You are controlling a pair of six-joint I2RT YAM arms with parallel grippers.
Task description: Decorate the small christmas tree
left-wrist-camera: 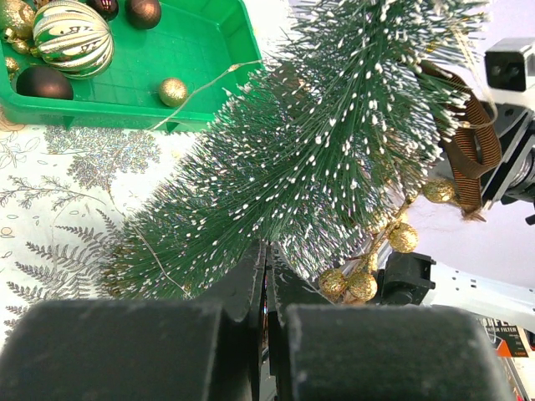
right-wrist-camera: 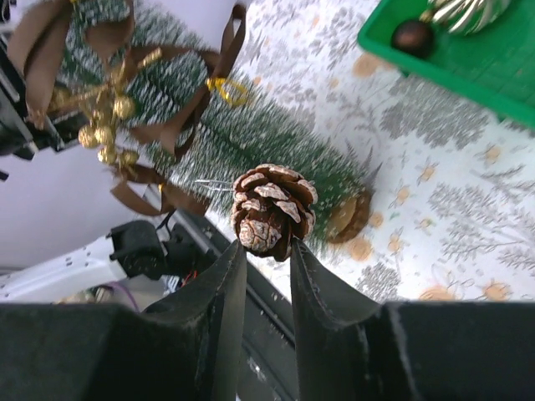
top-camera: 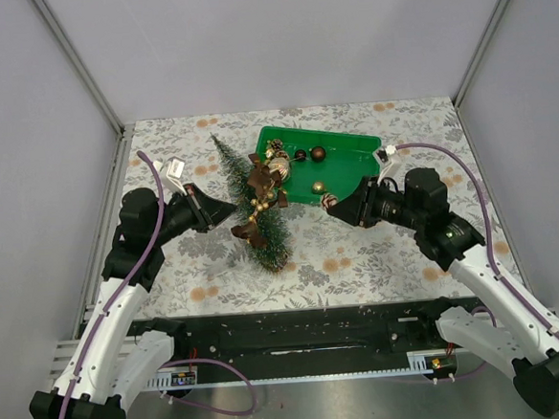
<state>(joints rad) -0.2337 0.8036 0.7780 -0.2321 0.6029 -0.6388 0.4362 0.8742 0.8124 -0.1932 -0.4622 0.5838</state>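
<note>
Legible only "FILTER", on a label (left-wrist-camera: 501, 338) low in the left wrist view. Aslant on the bench (top-camera: 379, 260), just left of green tray (top-camera: 353, 161): small christmas tree (top-camera: 228, 165). Left pincer (top-camera: 230, 210) closed in front of its bristles. Right pincer (top-camera: 332, 204) near the tree's other side, clamps pine cone (right-wrist-camera: 272, 209).

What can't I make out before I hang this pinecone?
Ornaments in the green tray corner: too small, crowded by brown ribbon, top view.
</note>
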